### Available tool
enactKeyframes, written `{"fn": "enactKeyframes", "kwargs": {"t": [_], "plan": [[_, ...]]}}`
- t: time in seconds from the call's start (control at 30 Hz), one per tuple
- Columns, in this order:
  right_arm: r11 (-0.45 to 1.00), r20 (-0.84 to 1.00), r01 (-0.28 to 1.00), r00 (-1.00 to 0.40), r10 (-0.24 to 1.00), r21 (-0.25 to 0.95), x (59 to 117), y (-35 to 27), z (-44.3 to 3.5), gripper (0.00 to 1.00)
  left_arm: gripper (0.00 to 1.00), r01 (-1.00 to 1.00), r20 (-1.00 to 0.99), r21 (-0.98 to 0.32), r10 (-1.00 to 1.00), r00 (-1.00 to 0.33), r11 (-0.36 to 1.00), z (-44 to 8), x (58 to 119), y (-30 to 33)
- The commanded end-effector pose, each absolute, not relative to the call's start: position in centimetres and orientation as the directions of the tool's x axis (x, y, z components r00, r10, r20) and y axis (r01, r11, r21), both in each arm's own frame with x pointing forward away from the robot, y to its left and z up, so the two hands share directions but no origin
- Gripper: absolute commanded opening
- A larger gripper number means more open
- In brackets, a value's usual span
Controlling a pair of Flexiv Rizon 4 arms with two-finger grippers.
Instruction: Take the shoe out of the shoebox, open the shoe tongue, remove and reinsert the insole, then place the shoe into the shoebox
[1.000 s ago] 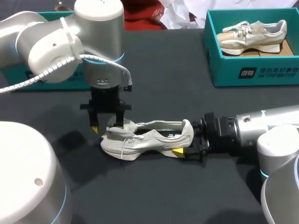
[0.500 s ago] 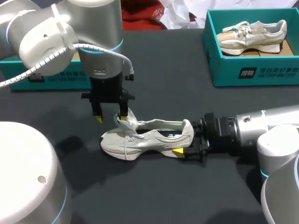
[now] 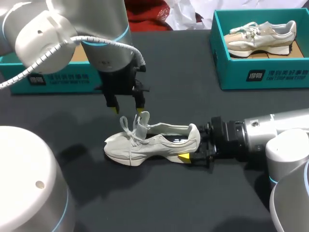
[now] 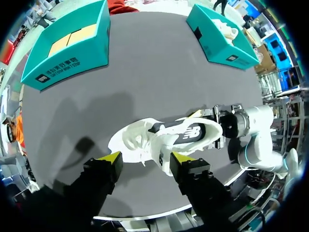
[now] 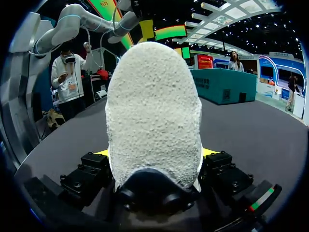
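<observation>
Now your shoe [image 3: 152,145] stands on its sole on the table [image 3: 193,87], tongue [image 3: 141,121] lifted. Your left gripper [image 3: 127,109] hangs wide open and empty just above that tongue. Your right gripper [image 3: 193,147] clamps the shoe's heel [image 3: 193,133].

Left arm: glossy white rounded links [image 3: 72,24], pale blue ring [image 3: 113,41] above the claw.
Cable: white coiled cable [image 3: 34,72] running down toward the left claw.
Left claw: black two-finger gripper [image 3: 127,107], yellow wedge tips.
Right arm: silver-white cylinder [image 3: 280,128], black ribbed wrist [image 3: 224,137] behind its claw.
Right claw: black screw-studded gripper [image 5: 154,154], red-white-green stripe [image 5: 263,199] beside it.
</observation>
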State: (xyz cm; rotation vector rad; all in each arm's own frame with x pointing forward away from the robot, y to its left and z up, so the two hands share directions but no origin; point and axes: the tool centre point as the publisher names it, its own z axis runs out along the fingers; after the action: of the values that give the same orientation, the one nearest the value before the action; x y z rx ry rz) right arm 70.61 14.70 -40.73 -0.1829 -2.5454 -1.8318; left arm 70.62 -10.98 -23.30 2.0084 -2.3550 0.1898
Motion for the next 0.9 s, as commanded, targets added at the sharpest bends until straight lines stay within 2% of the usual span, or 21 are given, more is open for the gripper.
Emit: {"fn": "enactKeyframes", "kwargs": {"t": [0.03, 0.17, 0.23, 0.43, 0.47, 0.5, 0.8, 0.9], "plan": [[0.316, 0.069, 0.096, -0.993, 0.096, 0.944, 70.6, 14.6, -40.8, 0.00, 0.62, -0.978, 0.126, -0.083, -0.971, -0.201, 0.192, -21.9, 70.8, -11.7], [0.316, 0.069, 0.096, -0.993, 0.096, 0.944, 70.6, 14.6, -40.8, 0.00, 0.64, -0.960, 0.148, -0.084, -0.949, -0.277, 0.267, -21.0, 71.0, -12.9], [0.316, 0.069, 0.096, -0.993, 0.096, 0.944, 70.6, 14.6, -40.8, 0.00, 0.59, -0.944, 0.165, -0.078, -0.930, -0.329, 0.321, -20.7, 71.1, -13.6], [0.316, 0.069, 0.096, -0.993, 0.096, 0.944, 70.6, 14.6, -40.8, 0.00, 0.59, -0.842, 0.203, -0.044, -0.821, -0.534, 0.538, -20.1, 71.3, -15.7], [0.316, 0.069, 0.096, -0.993, 0.096, 0.944, 70.6, 14.6, -40.8, 0.00, 0.58, -0.822, 0.207, -0.042, -0.799, -0.564, 0.568, -20.1, 71.4, -16.1], [0.316, 0.069, 0.096, -0.993, 0.096, 0.944, 70.6, 14.6, -40.8, 0.00, 0.48, -0.797, 0.211, -0.038, -0.775, -0.596, 0.603, -20.0, 71.4, -16.4], [0.316, 0.069, 0.096, -0.993, 0.096, 0.944, 70.6, 14.6, -40.8, 0.00, 0.49, -0.562, 0.203, -0.042, -0.544, -0.814, 0.826, -19.3, 71.2, -18.6], [0.316, 0.069, 0.096, -0.993, 0.096, 0.944, 70.6, 14.6, -40.8, 0.00, 0.45, -0.483, 0.182, -0.053, -0.467, -0.866, 0.874, -19.1, 70.8, -19.0]]}}
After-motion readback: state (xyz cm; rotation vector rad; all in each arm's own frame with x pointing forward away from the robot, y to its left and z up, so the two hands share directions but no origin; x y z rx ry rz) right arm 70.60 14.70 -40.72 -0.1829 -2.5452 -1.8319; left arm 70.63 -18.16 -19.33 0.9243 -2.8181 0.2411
